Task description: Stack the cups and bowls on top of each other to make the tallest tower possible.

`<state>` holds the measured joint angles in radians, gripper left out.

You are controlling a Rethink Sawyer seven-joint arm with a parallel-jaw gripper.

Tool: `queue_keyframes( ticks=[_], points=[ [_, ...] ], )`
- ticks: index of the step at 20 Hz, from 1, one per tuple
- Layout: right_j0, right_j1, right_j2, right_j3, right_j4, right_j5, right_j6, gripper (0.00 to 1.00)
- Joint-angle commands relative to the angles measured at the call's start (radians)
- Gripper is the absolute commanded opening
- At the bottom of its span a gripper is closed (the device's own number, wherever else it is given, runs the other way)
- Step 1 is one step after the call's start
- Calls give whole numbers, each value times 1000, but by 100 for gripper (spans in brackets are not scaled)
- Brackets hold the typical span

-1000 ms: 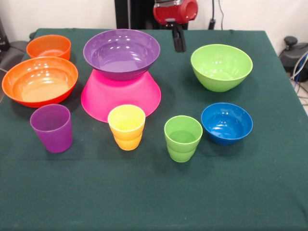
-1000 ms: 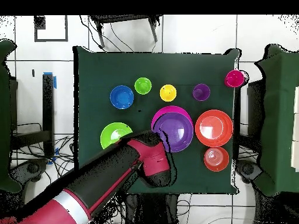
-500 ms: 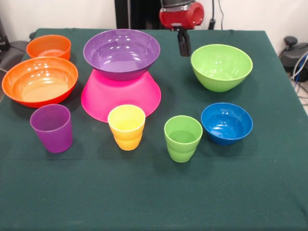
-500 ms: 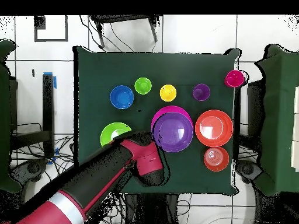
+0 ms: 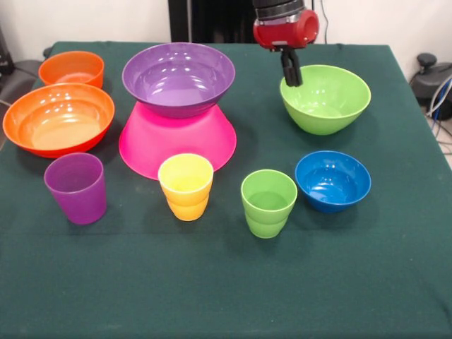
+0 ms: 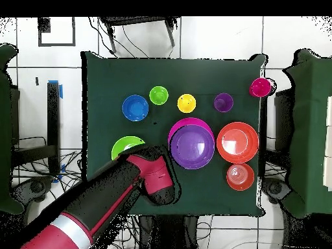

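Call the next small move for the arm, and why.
Probably lower the end effector onto the near-side rim of the lime green bowl to grasp it. It hangs at that rim, the bowl sits alone on the table, and the purple bowl atop the pink bowl is free.

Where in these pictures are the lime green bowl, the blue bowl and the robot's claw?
lime green bowl (image 5: 332, 95): front view, on its inside wall.
blue bowl (image 5: 332, 180): front view, on its inside.
claw (image 5: 292, 74): front view, on its dark tip by the green bowl's rim.
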<state>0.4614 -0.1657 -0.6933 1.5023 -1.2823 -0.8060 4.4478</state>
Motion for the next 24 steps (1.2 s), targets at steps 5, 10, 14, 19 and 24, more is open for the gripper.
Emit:
queue_keyframes(
  ticks=[5,10,14,19,24],
  points=[
    [-15,2,213,5,-31,28,65,0],
    [-25,19,200,22,27,94,-107,100],
    [-24,28,201,29,15,83,-131,100],
    [-38,53,210,41,25,84,-171,100],
    [-38,55,211,69,34,73,-203,100]
  ],
)
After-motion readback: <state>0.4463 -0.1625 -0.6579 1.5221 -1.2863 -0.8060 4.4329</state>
